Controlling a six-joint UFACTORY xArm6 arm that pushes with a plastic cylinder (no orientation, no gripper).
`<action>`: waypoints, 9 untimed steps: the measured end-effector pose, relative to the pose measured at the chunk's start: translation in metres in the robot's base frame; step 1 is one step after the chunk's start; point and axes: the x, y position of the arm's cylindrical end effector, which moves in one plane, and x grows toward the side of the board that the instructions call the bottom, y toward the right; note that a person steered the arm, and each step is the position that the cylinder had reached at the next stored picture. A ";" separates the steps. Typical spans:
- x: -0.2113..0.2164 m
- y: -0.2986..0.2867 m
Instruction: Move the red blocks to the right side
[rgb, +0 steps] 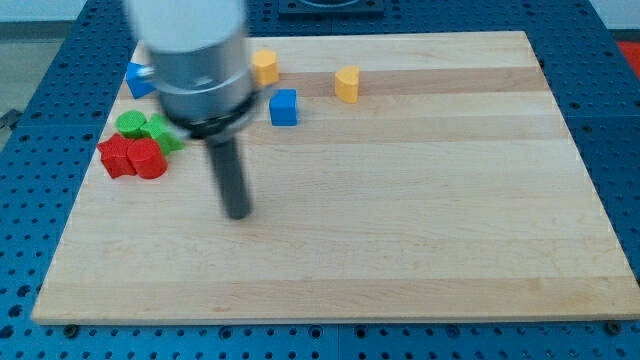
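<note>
In the camera view, a wooden board (400, 200) is seen lying on a blue table with holes (30, 60). My tip (238, 214) is set on the board, at the end of a dark rod that hangs from a big grey cylinder (195, 60). No claw is carried by the arm, so nothing is gripped; the tip is touching no block. Two red blocks are found at the view's left, touching each other: a red star-like block (115, 157) and a red rounded block (148, 159). They are placed to the left of the tip and a bit above it, near but apart. Just above them, two green blocks (130, 124) (164, 133) are seen. A blue block (139, 80) is partly hidden by the cylinder. Another blue cube (284, 107) is placed near the top middle. Two yellow blocks (265, 67) (346, 85) are seen near the top edge.
</note>
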 end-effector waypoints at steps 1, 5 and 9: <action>0.001 -0.120; -0.007 -0.161; -0.068 -0.069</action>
